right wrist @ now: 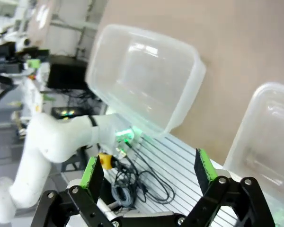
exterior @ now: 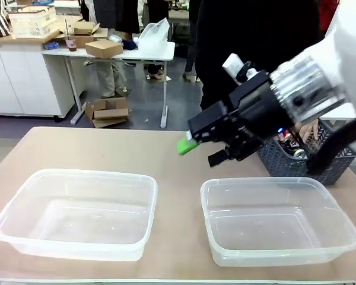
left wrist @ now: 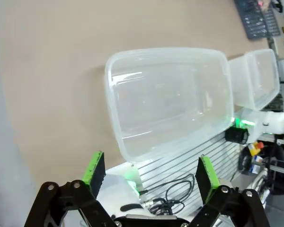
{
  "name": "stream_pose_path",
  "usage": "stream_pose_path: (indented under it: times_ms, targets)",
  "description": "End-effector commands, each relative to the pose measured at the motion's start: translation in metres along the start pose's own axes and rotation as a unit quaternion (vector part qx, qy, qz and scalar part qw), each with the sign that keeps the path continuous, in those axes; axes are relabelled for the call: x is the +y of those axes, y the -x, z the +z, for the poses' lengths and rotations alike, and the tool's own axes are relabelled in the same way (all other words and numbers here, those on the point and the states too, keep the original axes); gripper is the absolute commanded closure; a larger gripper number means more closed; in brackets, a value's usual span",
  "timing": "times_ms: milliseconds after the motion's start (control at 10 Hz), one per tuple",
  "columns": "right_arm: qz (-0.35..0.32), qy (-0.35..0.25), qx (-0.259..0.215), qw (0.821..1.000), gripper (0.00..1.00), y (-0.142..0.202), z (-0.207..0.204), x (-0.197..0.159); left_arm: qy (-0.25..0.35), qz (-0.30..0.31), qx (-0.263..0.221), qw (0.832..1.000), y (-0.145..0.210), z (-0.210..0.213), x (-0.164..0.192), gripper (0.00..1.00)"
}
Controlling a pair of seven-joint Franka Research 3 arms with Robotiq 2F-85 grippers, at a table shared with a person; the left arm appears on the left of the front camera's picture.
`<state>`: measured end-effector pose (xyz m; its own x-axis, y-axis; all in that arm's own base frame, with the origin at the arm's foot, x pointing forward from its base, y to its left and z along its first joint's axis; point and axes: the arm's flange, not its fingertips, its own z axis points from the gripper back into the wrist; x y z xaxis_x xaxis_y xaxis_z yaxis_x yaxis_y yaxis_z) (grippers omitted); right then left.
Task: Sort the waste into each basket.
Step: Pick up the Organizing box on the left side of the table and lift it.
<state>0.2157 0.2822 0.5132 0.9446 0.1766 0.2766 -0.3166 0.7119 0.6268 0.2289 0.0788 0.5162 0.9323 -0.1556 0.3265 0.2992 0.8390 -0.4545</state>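
The left gripper (left wrist: 150,170) hangs off the near edge of the tabletop (exterior: 166,160), its green-padded fingers (left wrist: 94,168) spread wide with nothing between them. Just past them, along the near edge, lies a clear tub (left wrist: 165,99) with nothing in it. It is the left one of two, and a second clear tub (exterior: 261,180) sits to its right, a gap of bare tabletop between them; this one also holds nothing.

Beyond the right tub, the right arm reaches in from the right side and carries the right gripper (exterior: 200,149) above the tabletop, pointing left. Its fingers (right wrist: 203,165) stand wide apart as well, gripping nothing.

Farther back on the right, partly hidden behind that arm, stands the dark blue lattice basket (exterior: 285,166). The waste, drink cans (exterior: 289,144) showing red and dark, lies inside it. How many there are cannot be told. A person's hand (exterior: 310,130) shows at the basket's top, just behind the arm. The person, in dark clothing, stands at the far side of the tabletop.
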Motion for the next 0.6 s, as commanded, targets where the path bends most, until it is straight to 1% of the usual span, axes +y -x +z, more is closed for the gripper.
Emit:
stream_pose_path:
  times_ms: [0, 100, 200, 300, 400, 500]
  targets:
    - [-0.044, 0.064, 0.02, 0.997, 0.0, 0.009, -0.055, 0.027, -0.051, 0.043, 0.061, 0.996, -0.024, -0.062, -0.004, 0.0]
    - [-0.062, 0.112, 0.026, 0.991, 0.0, 0.015, -0.079, 0.028, -0.064, 0.05, 0.084, 0.993, -0.033, -0.087, -0.009, 0.0]
    - [-0.078, 0.139, 0.042, 0.986, 0.0, 0.021, -0.105, 0.024, -0.08, 0.056, 0.109, 0.989, -0.041, -0.118, -0.011, 0.0]
    - [-0.084, 0.16, 0.05, 0.982, 0.0, 0.022, -0.123, 0.018, -0.109, 0.075, 0.13, 0.983, -0.044, -0.146, -0.008, 0.0]
    - [-0.093, 0.188, 0.047, 0.977, 0.0, 0.014, -0.138, 0.016, -0.128, 0.097, 0.155, 0.975, -0.043, -0.17, -0.007, 0.0]
    - [-0.089, 0.209, 0.044, 0.973, 0.0, 0.006, -0.153, 0.015, -0.132, 0.118, 0.165, 0.97, -0.037, -0.185, -0.002, 0.0]
